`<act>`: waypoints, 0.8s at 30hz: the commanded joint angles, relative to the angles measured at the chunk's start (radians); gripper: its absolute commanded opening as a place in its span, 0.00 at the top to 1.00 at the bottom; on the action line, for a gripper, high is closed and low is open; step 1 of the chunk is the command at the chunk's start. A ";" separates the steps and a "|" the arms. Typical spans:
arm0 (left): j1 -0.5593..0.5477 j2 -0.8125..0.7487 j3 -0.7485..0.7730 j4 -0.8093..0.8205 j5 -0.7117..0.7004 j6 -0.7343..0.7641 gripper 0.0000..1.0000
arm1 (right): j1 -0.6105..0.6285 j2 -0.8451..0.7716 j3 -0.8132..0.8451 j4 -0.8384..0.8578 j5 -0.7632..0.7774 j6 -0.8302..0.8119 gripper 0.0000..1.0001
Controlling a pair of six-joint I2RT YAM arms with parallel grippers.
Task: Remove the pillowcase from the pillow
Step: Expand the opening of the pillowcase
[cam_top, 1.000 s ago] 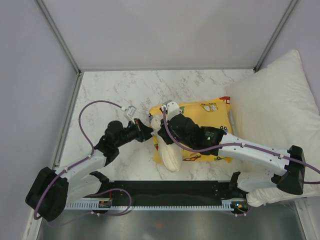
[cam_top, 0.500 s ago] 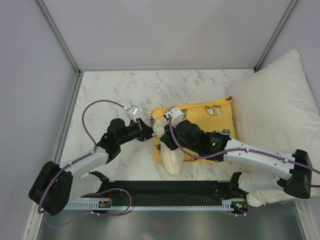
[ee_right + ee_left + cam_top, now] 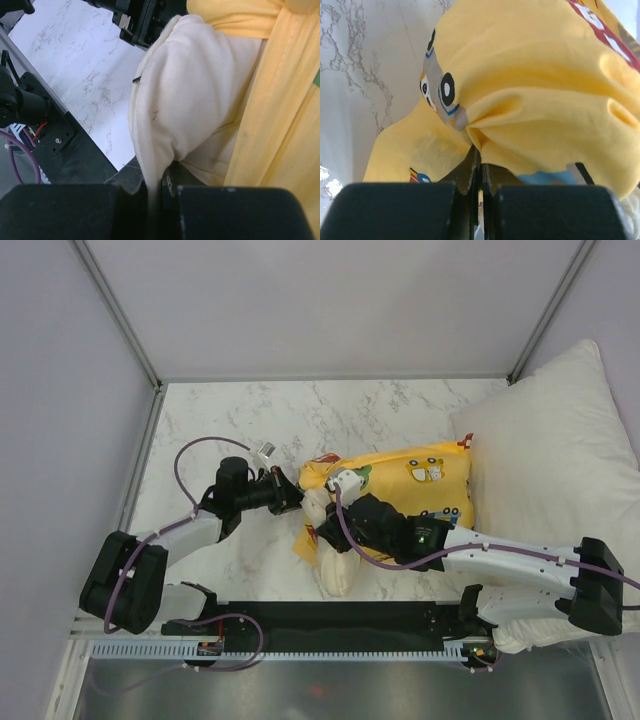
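Observation:
The yellow pillowcase [image 3: 420,475] with cartoon vehicles lies bunched in the middle of the table. The cream pillow [image 3: 337,568] sticks out of its left end toward the near edge. My left gripper [image 3: 297,496] is at the case's left edge. In the left wrist view it [image 3: 479,155] is shut on a fold of the yellow pillowcase [image 3: 530,90]. My right gripper [image 3: 328,528] reaches in from the right over the case. In the right wrist view it [image 3: 159,182] is shut on a pinch of the pillow [image 3: 200,90], with the pillowcase [image 3: 280,100] gathered to its right.
A large white pillow [image 3: 560,440] leans at the table's right edge, touching the pillowcase's far right corner. The marble table [image 3: 230,420] is fenced by metal frame posts. A black rail [image 3: 340,625] runs along the near edge between the arm bases.
My left gripper has closed on the pillowcase edge. The case lies about where it was. More cream pillow shows, drawn toward the near edge by the right gripper.

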 commanded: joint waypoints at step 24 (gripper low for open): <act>0.205 0.235 0.354 0.125 -0.329 -0.048 0.98 | 0.265 -0.117 -0.078 -0.117 -0.615 0.272 1.00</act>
